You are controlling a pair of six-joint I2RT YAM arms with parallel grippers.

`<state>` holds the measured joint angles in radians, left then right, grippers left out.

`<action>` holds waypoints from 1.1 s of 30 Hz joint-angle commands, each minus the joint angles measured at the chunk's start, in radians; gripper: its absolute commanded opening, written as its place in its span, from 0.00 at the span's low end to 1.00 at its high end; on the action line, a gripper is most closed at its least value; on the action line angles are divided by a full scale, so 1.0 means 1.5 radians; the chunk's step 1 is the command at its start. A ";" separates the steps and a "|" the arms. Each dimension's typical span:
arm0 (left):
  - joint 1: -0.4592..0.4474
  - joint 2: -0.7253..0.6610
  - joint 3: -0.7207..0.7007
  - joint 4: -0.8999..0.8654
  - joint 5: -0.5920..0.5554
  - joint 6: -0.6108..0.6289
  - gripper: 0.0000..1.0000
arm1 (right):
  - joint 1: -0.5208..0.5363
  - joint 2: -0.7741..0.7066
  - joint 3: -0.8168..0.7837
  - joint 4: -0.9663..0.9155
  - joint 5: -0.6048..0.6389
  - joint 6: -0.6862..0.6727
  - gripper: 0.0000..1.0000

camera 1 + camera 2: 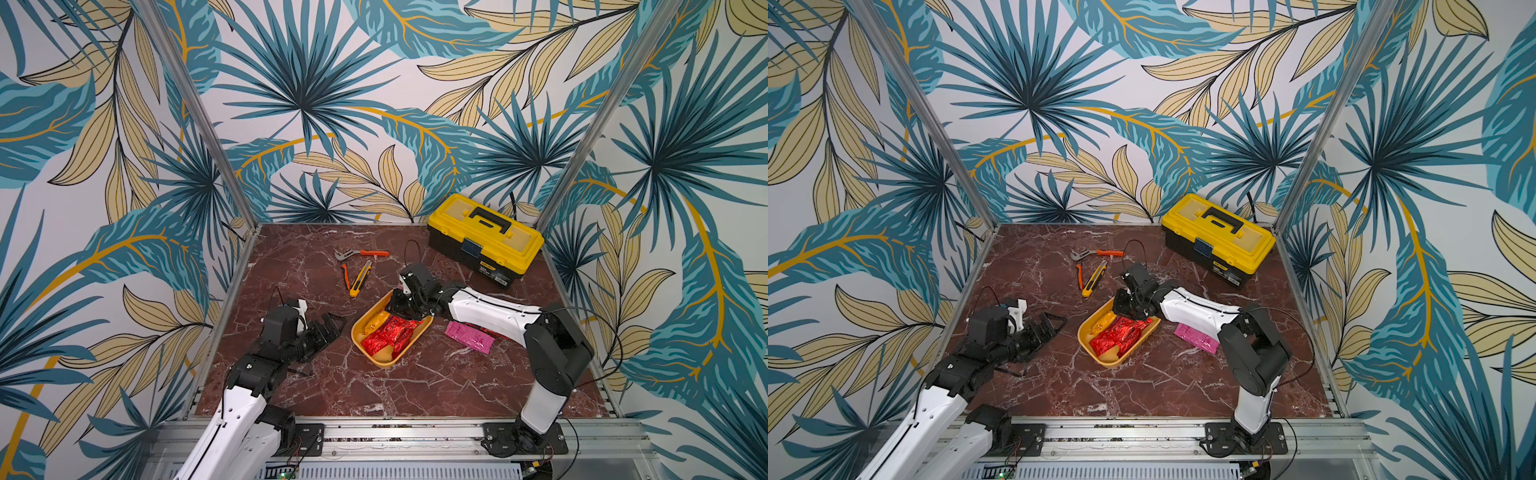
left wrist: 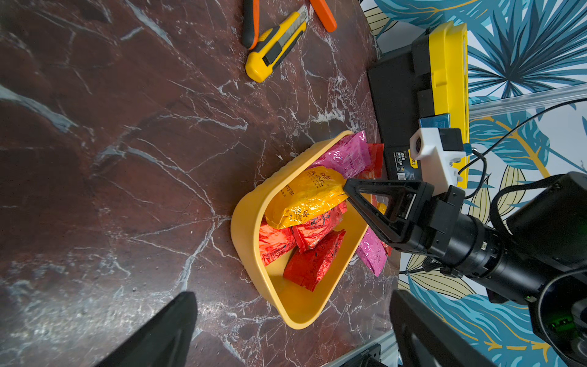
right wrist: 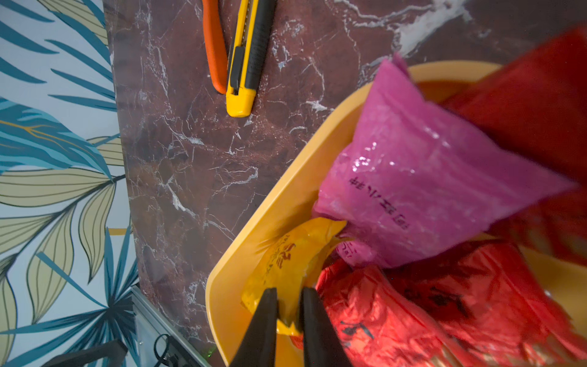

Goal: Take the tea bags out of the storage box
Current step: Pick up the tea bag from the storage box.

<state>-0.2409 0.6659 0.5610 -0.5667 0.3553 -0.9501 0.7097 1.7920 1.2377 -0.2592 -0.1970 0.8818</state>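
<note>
The yellow-orange storage box [image 1: 356,332] [image 1: 1084,334] lies mid-table and holds several tea bags: red ones [image 1: 386,338], an orange-yellow one [image 1: 376,322] and a magenta one [image 3: 413,178]. My right gripper [image 3: 288,294] [image 1: 395,309] reaches into the box's far end, shut on the edge of the orange-yellow tea bag [image 3: 286,263] [image 2: 305,200]. Another magenta tea bag [image 1: 469,337] [image 1: 1196,337] lies on the table under the right arm. My left gripper [image 1: 332,322] [image 2: 293,295] hovers left of the box, wide open and holding nothing.
A yellow-and-black toolbox [image 1: 486,239] stands at the back right. Orange-handled pliers [image 1: 357,253] and a yellow utility knife [image 1: 360,278] lie behind the box. Metal frame posts and patterned walls close in the marble table [image 1: 374,390].
</note>
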 commanded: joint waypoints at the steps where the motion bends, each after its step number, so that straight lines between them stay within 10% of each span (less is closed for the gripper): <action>1: 0.006 -0.003 -0.008 -0.003 -0.003 0.006 1.00 | 0.005 0.002 0.000 0.001 0.009 -0.005 0.11; 33: 0.007 0.104 0.146 0.002 0.075 0.049 1.00 | -0.024 -0.157 0.021 -0.054 -0.039 -0.051 0.00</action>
<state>-0.2401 0.7921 0.7273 -0.6125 0.4030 -0.9009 0.6933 1.5963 1.2728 -0.2897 -0.2626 0.8433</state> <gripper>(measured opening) 0.999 0.071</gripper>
